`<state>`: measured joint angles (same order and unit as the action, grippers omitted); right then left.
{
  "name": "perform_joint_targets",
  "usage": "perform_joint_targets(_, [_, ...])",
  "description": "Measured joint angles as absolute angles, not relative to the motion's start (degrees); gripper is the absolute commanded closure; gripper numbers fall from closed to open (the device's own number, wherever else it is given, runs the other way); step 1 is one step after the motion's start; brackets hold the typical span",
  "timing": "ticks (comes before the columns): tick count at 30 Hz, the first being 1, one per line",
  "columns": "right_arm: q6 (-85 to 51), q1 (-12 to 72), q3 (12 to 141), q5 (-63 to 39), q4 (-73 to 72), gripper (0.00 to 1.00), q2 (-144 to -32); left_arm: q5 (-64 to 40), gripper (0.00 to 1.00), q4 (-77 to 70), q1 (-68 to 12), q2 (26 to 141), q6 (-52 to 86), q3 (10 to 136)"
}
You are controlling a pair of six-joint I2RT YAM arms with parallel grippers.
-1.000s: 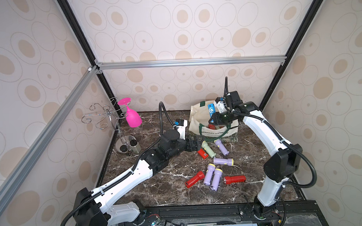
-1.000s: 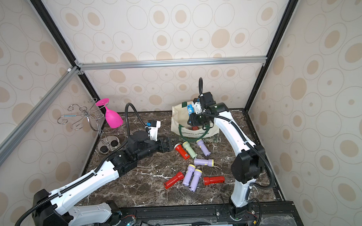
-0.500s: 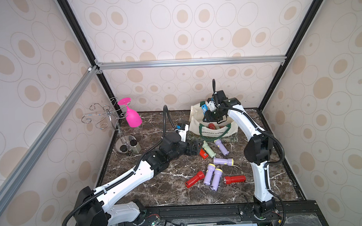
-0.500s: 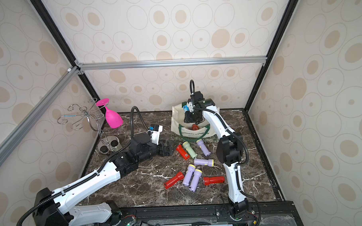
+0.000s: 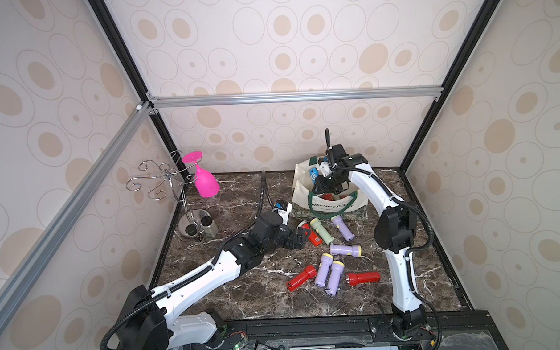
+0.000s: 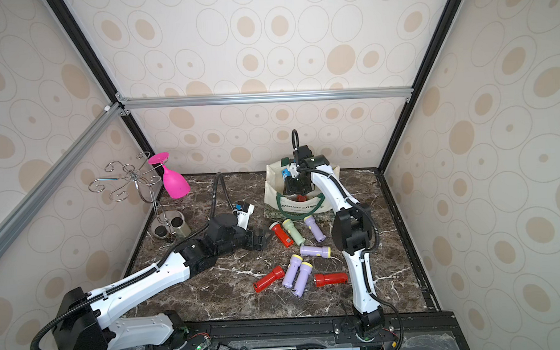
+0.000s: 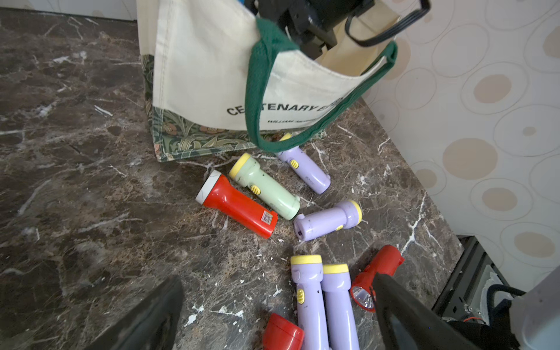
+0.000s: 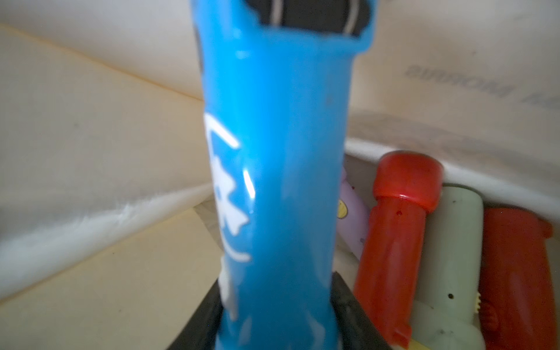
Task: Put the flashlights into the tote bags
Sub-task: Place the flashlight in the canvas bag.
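Over the last second the right arm has folded its elbow in from the 3 o'clock edge. The right hand (image 5: 327, 187) has sunk into the mouth of the cream canvas tote bag with green handles (image 5: 334, 206), which stands at 1 o'clock on the dark marble tabletop (image 5: 241, 199). It is clenched on a blue plastic flashlight (image 8: 278, 169) above a red plastic flashlight (image 8: 400, 230) lying inside. The left hand (image 5: 300, 238), spread wide and empty, has hardly moved. It sits at 9 o'clock of the eight loose flashlights (image 5: 321, 231).

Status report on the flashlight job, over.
Right gripper shut on blue flashlight, inside tote bag mouth. Left gripper open, empty, low beside red flashlight. Eight flashlights loose on table. Green handle hangs across one lilac flashlight's head.
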<state>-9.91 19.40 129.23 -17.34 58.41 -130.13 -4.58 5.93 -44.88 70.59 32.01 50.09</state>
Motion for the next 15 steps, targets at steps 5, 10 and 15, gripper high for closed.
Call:
perform_joint_targets(5, [-9.28,19.42,129.6,-17.34,58.92,0.37,-130.13,-4.54,0.03,6.68,-44.88,70.61,31.31,49.82])
perform_joint_targets(10, [-8.49,19.49,132.53,-17.23,58.96,0.3,-129.95,-4.6,0.03,8.16,-44.88,70.89,29.78,49.82])
perform_joint_targets(15, [-8.16,19.55,133.32,-16.78,59.33,0.28,-128.88,-5.48,0.03,9.87,-45.1,71.83,28.38,49.82])
